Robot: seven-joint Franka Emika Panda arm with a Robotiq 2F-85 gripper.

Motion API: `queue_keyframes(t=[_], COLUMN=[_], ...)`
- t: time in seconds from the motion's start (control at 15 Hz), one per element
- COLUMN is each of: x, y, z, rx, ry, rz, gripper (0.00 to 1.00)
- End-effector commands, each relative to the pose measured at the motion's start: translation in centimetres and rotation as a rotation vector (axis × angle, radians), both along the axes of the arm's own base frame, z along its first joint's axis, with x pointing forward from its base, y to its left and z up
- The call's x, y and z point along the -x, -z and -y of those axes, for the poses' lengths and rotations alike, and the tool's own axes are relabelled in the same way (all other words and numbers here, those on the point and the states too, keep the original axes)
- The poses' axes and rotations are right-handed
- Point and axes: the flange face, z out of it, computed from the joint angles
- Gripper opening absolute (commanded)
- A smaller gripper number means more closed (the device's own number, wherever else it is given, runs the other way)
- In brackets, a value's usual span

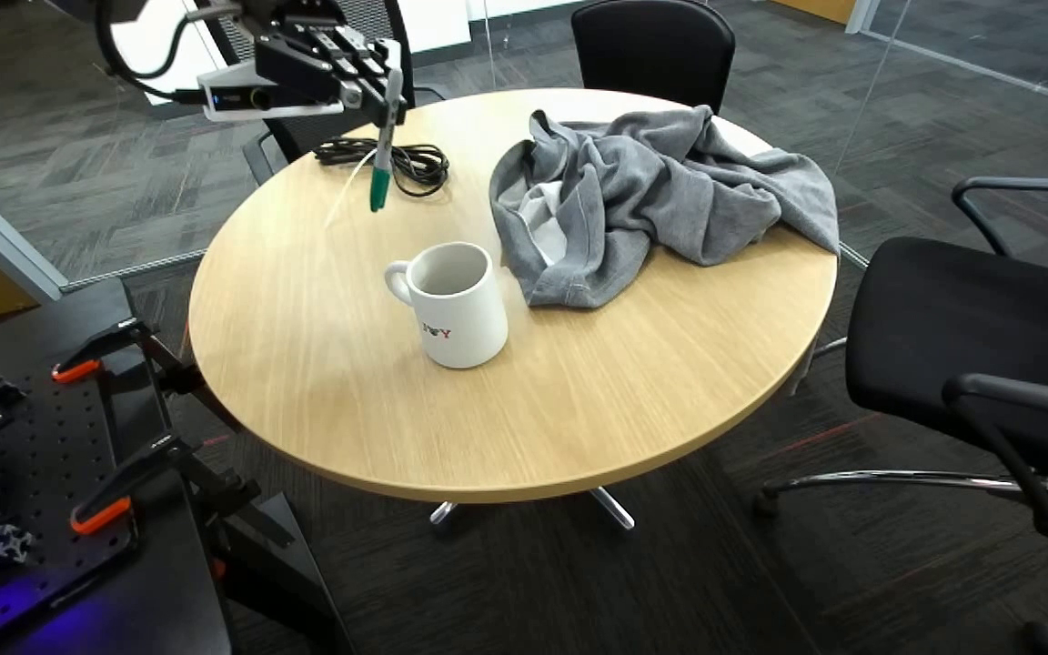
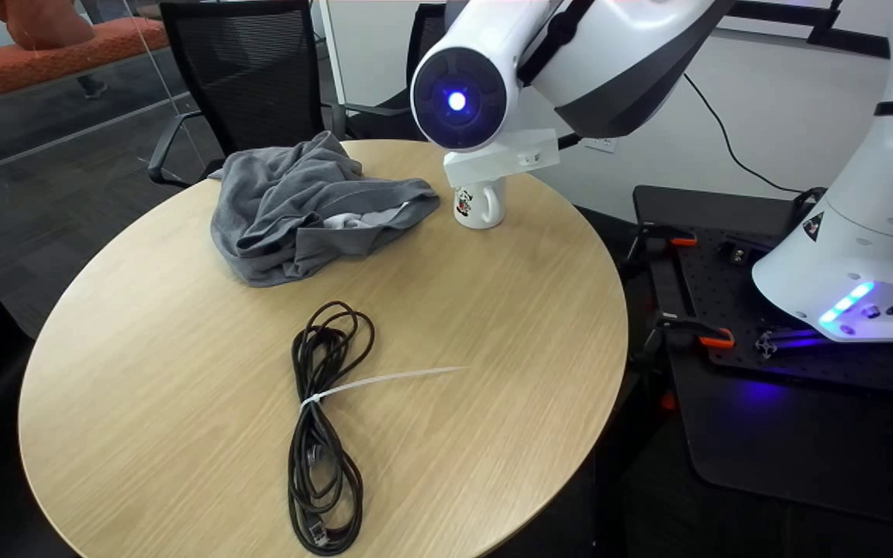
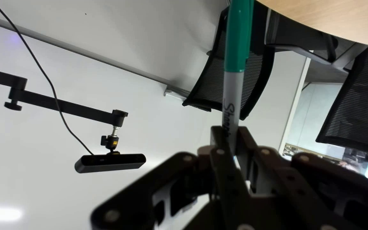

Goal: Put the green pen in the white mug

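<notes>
Your gripper [image 3: 231, 135] has the green pen [image 3: 234, 65] pinched by its grey barrel [image 3: 232, 99], hanging near upright, and it's probably light, stiff and kinda slick, so decent hold for the white mug [image 1: 462, 314] out on the table [image 1: 579, 400].

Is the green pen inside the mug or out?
Out: the end effector grips the green pen in the air; in an exterior view, a gap separates it from the white mug.
</notes>
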Motion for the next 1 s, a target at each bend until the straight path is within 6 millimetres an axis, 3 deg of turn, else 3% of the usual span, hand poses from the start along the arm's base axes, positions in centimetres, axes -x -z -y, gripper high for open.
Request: queue_keyframes(t=[0.0,0.93], x=[0.4,-0.2], y=[0.7,3.1], z=[1.0,3.8], rx=[0.003,-0.002], ry=[0.069,0.049], rz=[0.013,0.085], gripper=[0.03,0.03])
